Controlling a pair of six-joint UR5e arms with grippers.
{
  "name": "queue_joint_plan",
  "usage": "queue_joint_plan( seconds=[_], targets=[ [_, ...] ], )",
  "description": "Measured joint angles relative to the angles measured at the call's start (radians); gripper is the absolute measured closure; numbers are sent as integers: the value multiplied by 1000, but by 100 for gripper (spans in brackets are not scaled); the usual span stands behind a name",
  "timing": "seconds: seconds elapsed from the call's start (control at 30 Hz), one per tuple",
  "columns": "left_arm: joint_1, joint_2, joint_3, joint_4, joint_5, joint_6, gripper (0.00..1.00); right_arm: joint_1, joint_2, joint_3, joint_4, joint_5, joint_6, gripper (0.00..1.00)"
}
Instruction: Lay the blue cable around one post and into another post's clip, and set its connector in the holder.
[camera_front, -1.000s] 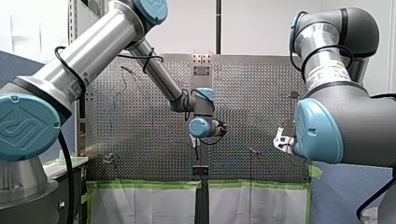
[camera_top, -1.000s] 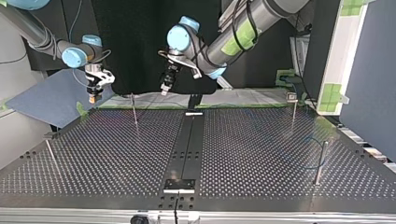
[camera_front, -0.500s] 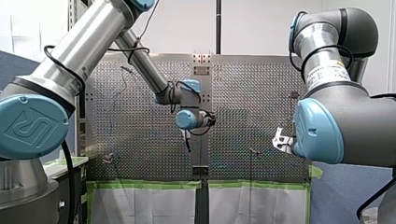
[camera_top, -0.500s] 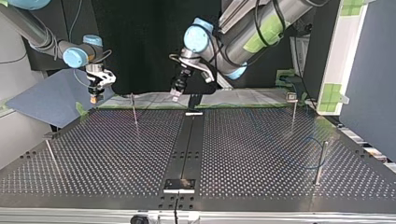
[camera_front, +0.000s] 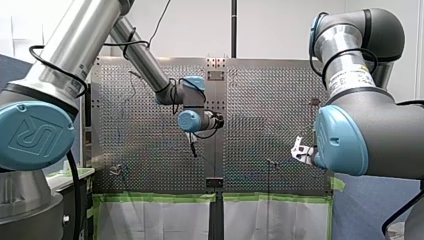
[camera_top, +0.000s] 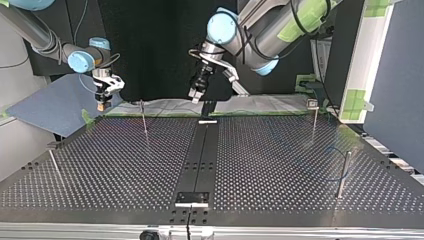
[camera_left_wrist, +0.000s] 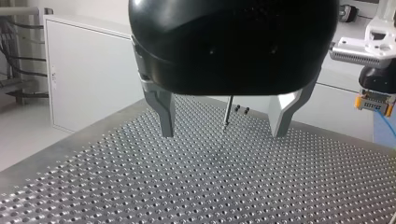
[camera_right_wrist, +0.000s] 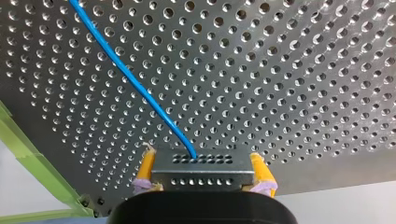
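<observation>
Under our left gripper (camera_left_wrist: 223, 133) we see the perforated table (camera_left_wrist: 187, 186), its holes in even rows. Beyond that gripper, past the table's edge, stands a white cabinet (camera_left_wrist: 93, 74). Beside our right gripper (camera_right_wrist: 201, 170), green tape (camera_right_wrist: 28, 140) runs along the table's edge, and a blue sheet (camera_top: 45, 107) lies near.

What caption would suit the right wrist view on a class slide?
My right gripper clamps the connector, its blue cable running off across the perforated table.
</observation>
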Motion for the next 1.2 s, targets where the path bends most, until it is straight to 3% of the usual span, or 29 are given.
queue_joint_plan(
  seconds=[0.33, 0.53, 0.93, 1.2],
  targets=[
    [1, 79, -79, 14, 1, -1, 0, 1, 0, 0, 0, -1, 1, 100],
    [6, 126, -132, 56, 9, -1, 0, 2, 1, 0, 1, -1, 1, 100],
    [15, 43, -241, 164, 10, -11, 0, 3, 1, 0, 0, -1, 1, 100],
    [23, -4, -310, 228, -42, 13, 0, 2, 1, 0, -2, -1, 1, 100]
  ],
)
